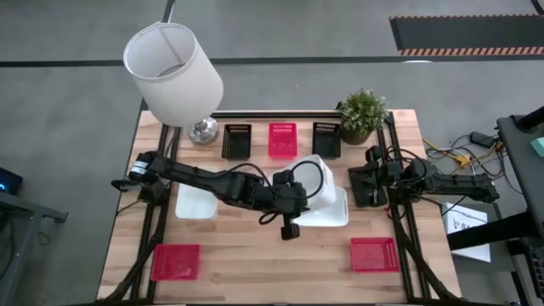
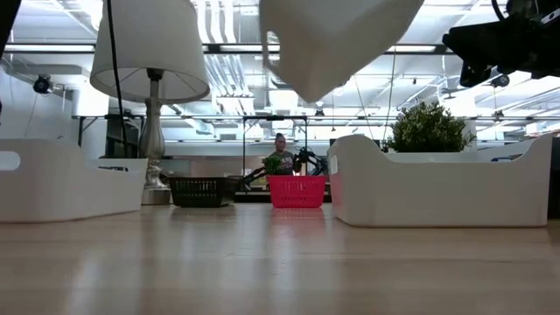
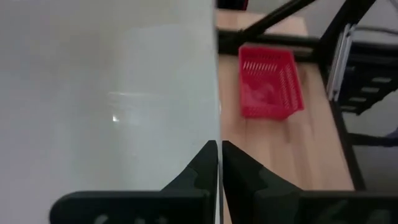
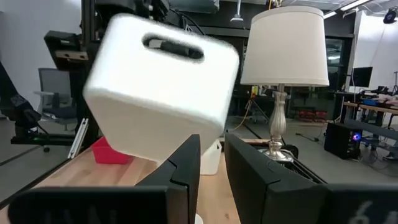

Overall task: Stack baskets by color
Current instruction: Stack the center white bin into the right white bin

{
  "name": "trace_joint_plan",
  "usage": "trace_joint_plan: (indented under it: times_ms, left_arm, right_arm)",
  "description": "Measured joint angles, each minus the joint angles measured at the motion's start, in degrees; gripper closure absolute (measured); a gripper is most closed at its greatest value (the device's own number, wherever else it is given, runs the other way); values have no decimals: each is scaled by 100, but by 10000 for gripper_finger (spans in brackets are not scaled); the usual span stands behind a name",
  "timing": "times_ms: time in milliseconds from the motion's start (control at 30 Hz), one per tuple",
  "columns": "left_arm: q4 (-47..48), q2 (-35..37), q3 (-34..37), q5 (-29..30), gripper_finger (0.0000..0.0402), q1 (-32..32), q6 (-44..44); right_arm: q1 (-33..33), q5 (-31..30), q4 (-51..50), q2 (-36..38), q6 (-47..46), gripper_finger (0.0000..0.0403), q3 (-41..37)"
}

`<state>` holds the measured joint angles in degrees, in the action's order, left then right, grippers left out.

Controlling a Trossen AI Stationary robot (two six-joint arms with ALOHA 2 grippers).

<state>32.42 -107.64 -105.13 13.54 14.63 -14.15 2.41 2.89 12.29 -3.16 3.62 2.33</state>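
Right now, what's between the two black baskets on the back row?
In the high view, one red basket sits between the left black basket and the right black basket, apart from both.

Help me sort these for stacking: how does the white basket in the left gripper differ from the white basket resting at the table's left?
The held white basket is lifted off the table and tilted, pinched by the shut left gripper above another white basket. The white basket at left sits flat on the table, upright and untouched. In the low view the held one hangs overhead, while the left one rests on the wood. Both are smooth, white and larger than the red baskets.
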Motion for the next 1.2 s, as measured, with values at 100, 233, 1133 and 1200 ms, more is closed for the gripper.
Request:
trace_joint_plan:
  times_ms: [100,233,1133,1200]
  left_arm:
    - [-123,-45,-7,-100,401,10,138]
    - [-304,-122,-6,-144,401,12,167]
    - [-1348,-891,36,-476,401,-35,365]
    - [-1294,-894,40,-715,402,-66,248]
  right_arm:
    - [1,0,48,10,0,335,0]
    - [-1,3,-2,27,0,335,154]
    - [-1,58,-1258,262,112,335,1054]
    - [-1,58,-1258,259,160,335,1050]
